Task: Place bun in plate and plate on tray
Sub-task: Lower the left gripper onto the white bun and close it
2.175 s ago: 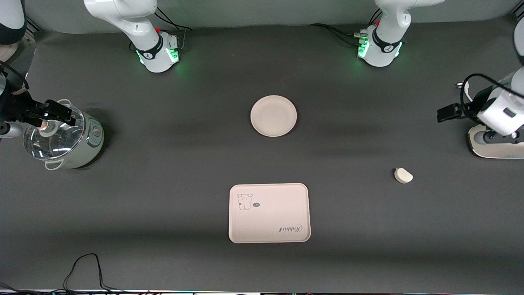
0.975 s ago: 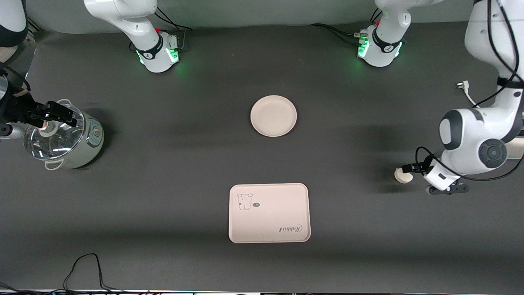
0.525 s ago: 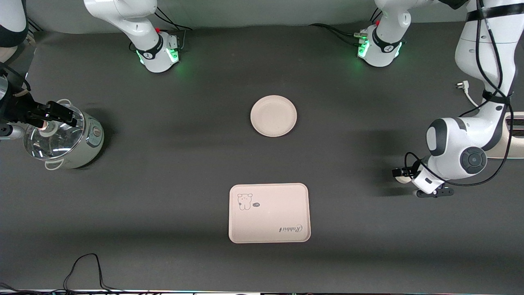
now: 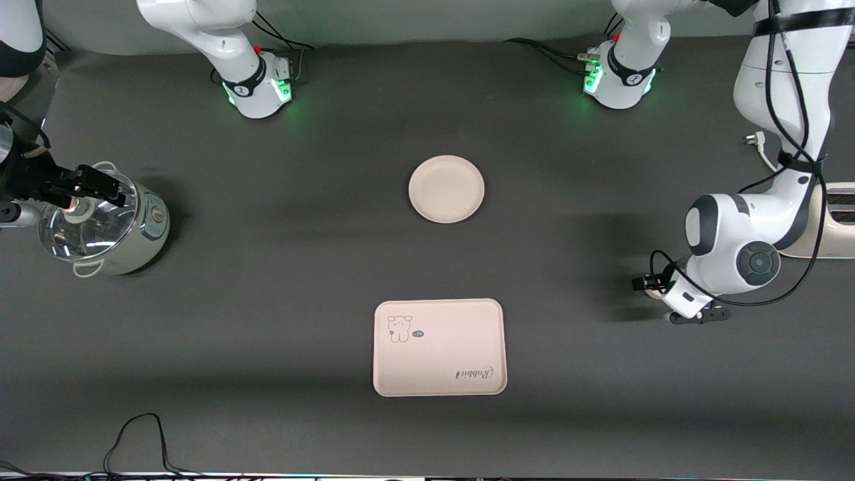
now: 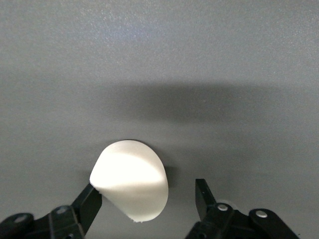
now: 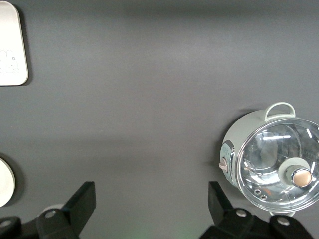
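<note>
Nearest the front camera a black cable (image 4: 137,434) loops along the surface (image 4: 267,280) edge. From there a wide band of open dark surface runs up to the tray (image 4: 441,321). The tray lies flat and bare, toward the right arm's end from the left gripper (image 5: 147,196) and nearer the camera. Its long axis runs along the table and its printed word reads upside down from the camera. The left gripper is down at the surface near the left arm's end, with clear room all round it. Its jaws are open and straddle the bun (image 5: 130,179), which rests on the surface. One finger (image 5: 89,201) touches the bun's edge, while the other finger (image 5: 203,196) stands apart with a gap beside it, so nothing is clamped. The bun's long axis slants across that gap, its flatter side turned toward the touching finger and its rounded side away. In the front view the gripper hides the bun. The plate (image 4: 446,189) sits farther from the camera than the left gripper, well apart toward the right arm's end, and its bowl is bare. A pale pot (image 4: 143,234) with a glass lid (image 4: 83,230) stands near the right arm's end. The right gripper (image 6: 149,199) waits high over the surface there, jaws spread wide and holding nothing.
</note>
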